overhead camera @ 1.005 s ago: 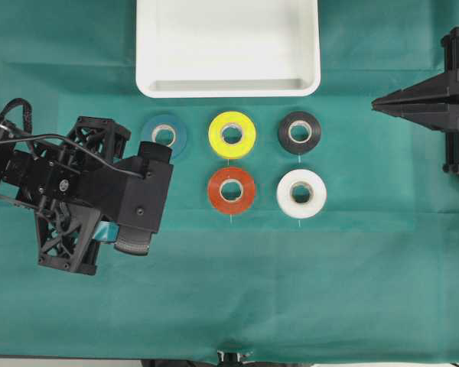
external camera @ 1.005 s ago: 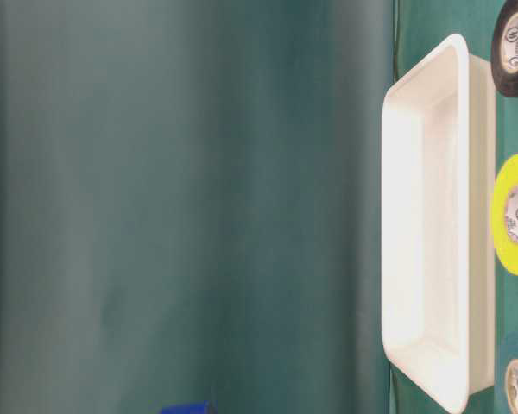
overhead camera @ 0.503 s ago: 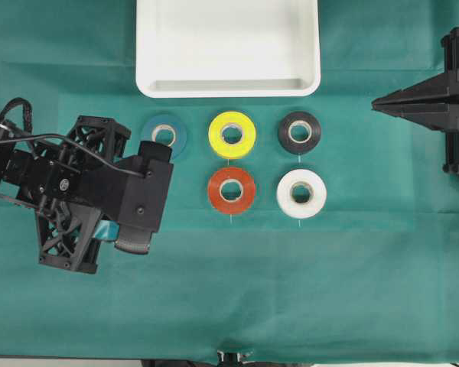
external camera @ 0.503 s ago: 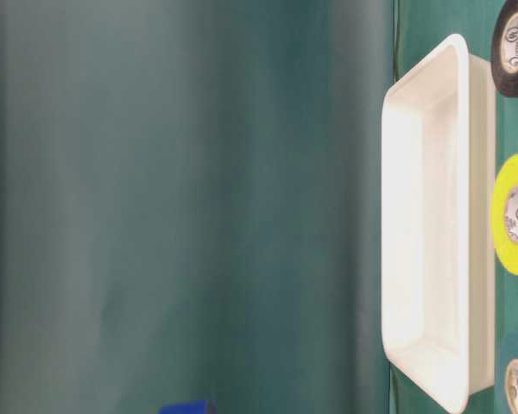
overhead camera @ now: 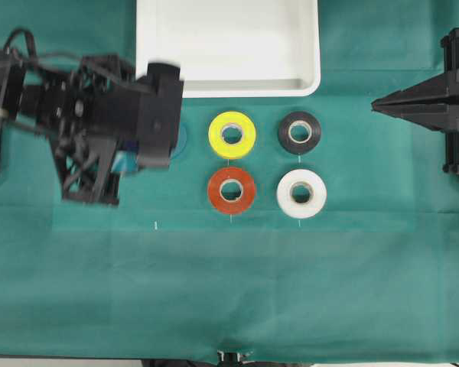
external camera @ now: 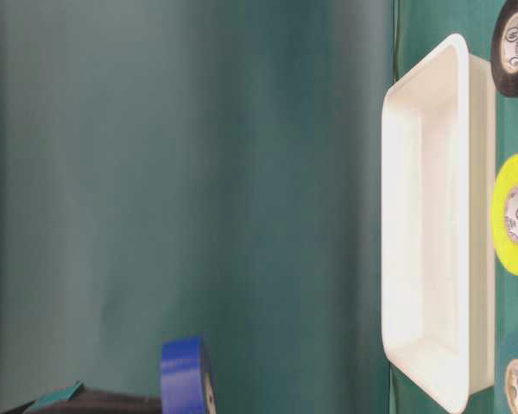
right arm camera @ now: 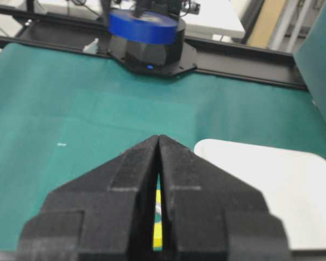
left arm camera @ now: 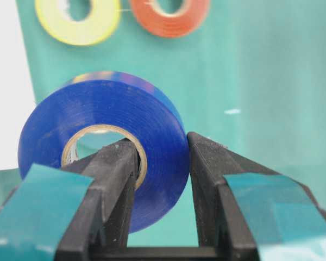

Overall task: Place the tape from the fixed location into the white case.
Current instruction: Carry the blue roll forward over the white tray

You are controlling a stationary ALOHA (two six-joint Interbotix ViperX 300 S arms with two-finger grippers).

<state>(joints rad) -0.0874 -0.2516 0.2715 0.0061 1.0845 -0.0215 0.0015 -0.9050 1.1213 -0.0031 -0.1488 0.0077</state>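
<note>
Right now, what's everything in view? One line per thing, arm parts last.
blue tape: 1, royal blue with pale core, clamped in the left gripper, one finger through the core, above the cloth near the tray's left corner
white case: 1, white, top centre of the overhead view, nothing seen inside
teal roll: 1, dull blue-green, flat on the cloth, mostly hidden under the left arm
yellow roll: 1, yellow, flat, below the case
black roll: 1, black, right of the yellow one
red roll: 1, orange-red, below the yellow one
white roll: 1, white, below the black one
cloth: 1, green, covers the table
left gripper: shut on the blue tape
right gripper: shut, holding nothing, at the right edge
</note>
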